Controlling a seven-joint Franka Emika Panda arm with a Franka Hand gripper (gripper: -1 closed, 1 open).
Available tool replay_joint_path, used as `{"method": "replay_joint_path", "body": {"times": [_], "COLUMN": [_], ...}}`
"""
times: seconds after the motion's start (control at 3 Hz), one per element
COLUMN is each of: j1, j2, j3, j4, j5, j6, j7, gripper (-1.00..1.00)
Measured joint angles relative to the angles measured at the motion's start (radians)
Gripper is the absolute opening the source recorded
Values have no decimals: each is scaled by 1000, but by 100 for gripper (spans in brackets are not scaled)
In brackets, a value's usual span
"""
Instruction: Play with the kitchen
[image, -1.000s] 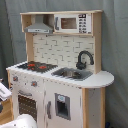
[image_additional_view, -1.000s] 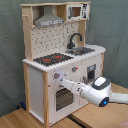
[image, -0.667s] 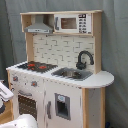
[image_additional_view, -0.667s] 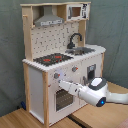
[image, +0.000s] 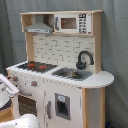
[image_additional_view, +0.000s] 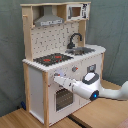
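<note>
The kitchen (image_additional_view: 62, 55) stands on the wooden tabletop (image_additional_view: 30, 120) by a grey curtain (image_additional_view: 112, 30); in the second exterior view the fingers (image_additional_view: 56, 78) point at its front, just above the oven door (image_additional_view: 63, 97); whether they are open, I cannot tell.

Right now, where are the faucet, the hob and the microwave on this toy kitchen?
Faucet (image: 84, 58): first exterior view, on its black curved neck.
Hob (image_additional_view: 53, 59): second exterior view, on the black plate by the red rings.
Microwave (image: 73, 23): first exterior view, on its door window.
</note>
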Motion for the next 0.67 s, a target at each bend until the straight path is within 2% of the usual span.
{"method": "replay_joint_path", "body": {"times": [0.33, 0.67], "j1": [-69, -68], "j2": [0, 0], "j3": [-3, -11], "j4": [65, 66], "j5": [0, 0], "j6": [11, 8], "j7": [30, 57], "gripper": [100, 100]}}
